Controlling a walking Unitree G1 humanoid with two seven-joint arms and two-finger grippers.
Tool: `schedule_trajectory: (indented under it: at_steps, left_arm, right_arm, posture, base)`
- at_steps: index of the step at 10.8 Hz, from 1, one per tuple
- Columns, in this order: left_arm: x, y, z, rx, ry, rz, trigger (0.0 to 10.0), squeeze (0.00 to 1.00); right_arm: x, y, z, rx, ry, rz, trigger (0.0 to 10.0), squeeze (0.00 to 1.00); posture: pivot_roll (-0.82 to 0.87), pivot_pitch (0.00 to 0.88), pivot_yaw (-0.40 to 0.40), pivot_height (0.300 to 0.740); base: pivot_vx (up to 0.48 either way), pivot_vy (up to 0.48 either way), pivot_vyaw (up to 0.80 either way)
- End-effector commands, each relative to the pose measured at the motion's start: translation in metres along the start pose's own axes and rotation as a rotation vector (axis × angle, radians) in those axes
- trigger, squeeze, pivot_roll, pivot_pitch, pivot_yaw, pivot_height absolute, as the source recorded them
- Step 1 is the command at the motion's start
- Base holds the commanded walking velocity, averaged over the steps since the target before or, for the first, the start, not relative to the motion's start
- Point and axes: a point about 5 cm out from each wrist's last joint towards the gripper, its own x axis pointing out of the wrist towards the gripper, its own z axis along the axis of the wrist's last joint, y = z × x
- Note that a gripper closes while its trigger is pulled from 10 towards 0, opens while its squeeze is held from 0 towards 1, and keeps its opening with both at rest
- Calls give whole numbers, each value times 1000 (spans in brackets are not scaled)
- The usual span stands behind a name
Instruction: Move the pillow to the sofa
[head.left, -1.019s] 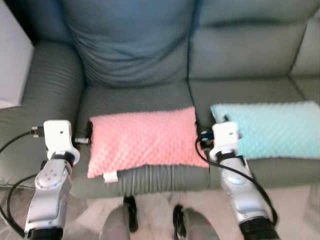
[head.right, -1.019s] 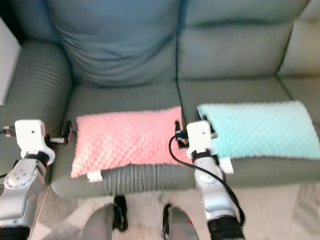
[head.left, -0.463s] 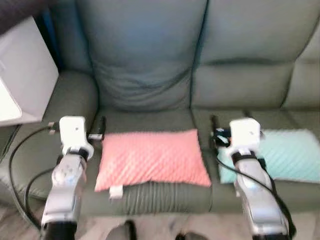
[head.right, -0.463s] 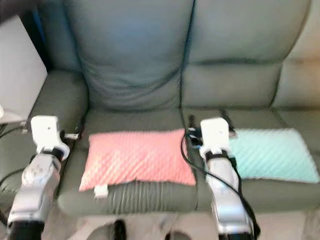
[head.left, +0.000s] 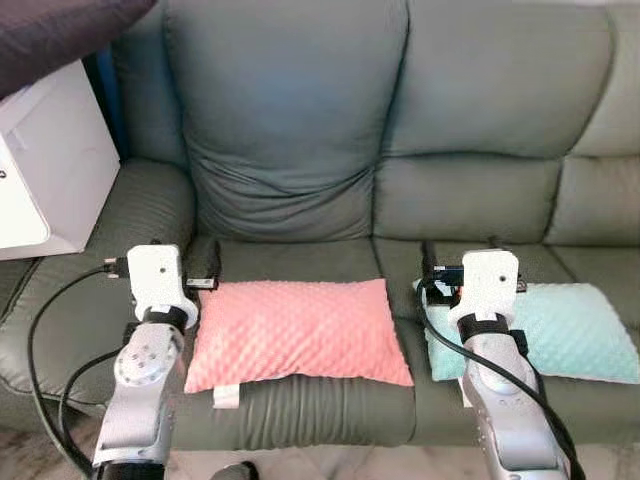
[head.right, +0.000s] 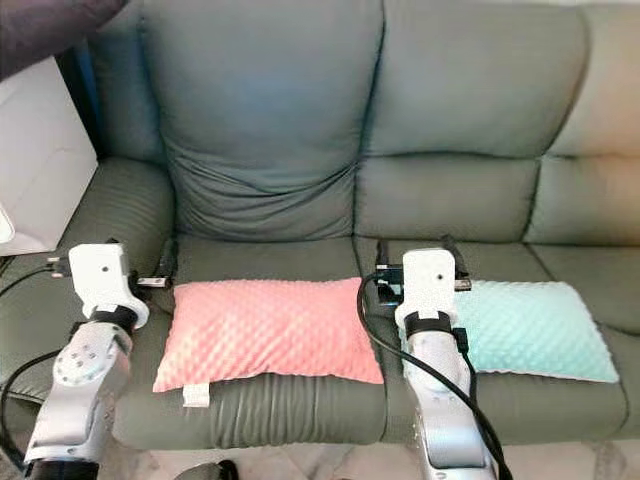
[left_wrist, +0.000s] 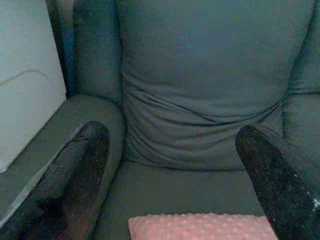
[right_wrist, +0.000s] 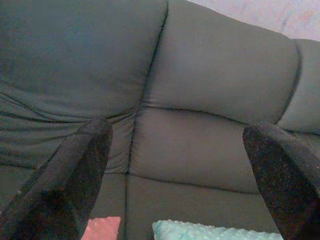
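A pink dimpled pillow (head.left: 298, 332) lies flat on the left seat of the grey-green sofa (head.left: 290, 130), its front edge near the seat's front. A teal pillow (head.left: 560, 335) lies on the seat beside it. My left gripper (left_wrist: 172, 135) is open, hovering by the pink pillow's back left corner with nothing between its fingers (head.left: 206, 264). My right gripper (right_wrist: 177, 127) is open too, over the gap between the two pillows, and holds nothing. Both wrist views look over the pillows' back edges at the sofa's back cushions.
A white cabinet (head.left: 45, 170) stands against the sofa's left armrest (head.left: 95, 250), with dark cloth (head.left: 60, 30) over its top. Cables hang from both arms. A strip of pale floor (head.left: 40, 455) runs below the seat front.
The camera has tilted up and drawn back, so more of the sofa's back shows. Both grippers have risen from the pink pillow's ends to above the pillows' back edges. The pillow has stayed put.
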Motion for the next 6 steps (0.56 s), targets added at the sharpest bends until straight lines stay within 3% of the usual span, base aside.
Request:
schedule_trajectory:
  at_steps: [1,6]
  left_arm:
    - [5,-1,1,16,1,6,10000,0]
    - [7,-8,4,14,-35,-10,10000,0]
  right_arm:
    - [2,-3,7,-8,-14,4,10000,0]
    - [6,-4,9,18,1,9,10000,0]
  posture:
    - [-110,44,-59,740]
    - [-114,36,-63,740]
  base:
    - [0,0,0]
    - [0,0,0]
